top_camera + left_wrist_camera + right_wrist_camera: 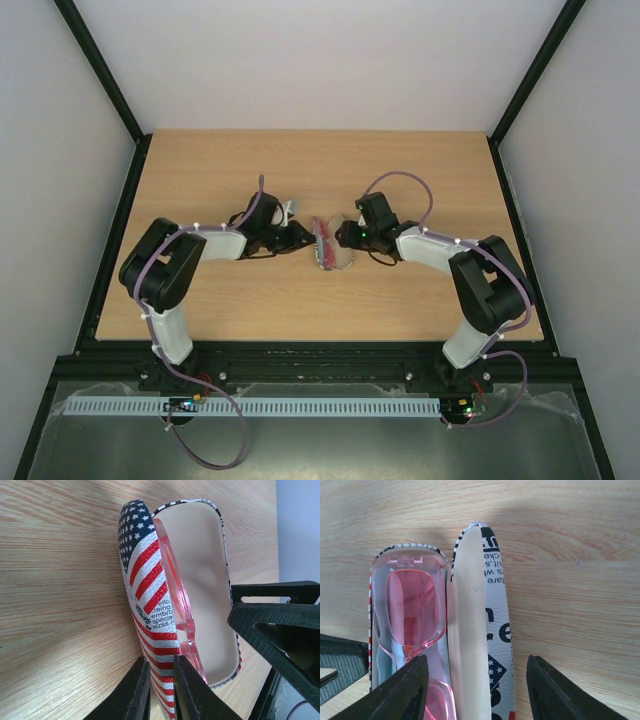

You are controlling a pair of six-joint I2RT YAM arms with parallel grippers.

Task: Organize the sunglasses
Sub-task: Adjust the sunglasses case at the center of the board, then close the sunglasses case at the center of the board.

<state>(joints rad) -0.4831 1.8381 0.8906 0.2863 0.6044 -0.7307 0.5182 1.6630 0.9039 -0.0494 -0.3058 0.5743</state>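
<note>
The sunglasses [415, 605], with a see-through pink-red frame, lie inside the open flag-patterned case [145, 570] in the middle of the table [200, 180]. In the top view they show as a red streak, the sunglasses [321, 243]. My left gripper [160, 659] is nearly shut at the case's striped side wall, both fingers outside. My right gripper [477, 659] is open, straddling the raised lid [492, 630] without touching it; its left finger [405, 690] hangs over the glasses. From above, left gripper [303, 238] and right gripper [345, 237] flank the case.
The right gripper's black fingers [275, 630] loom close at the right of the left wrist view. A pale blue layer [395, 647] shows under the glasses in the case. Bare wood lies all round the case; black rails [115, 230] edge the table.
</note>
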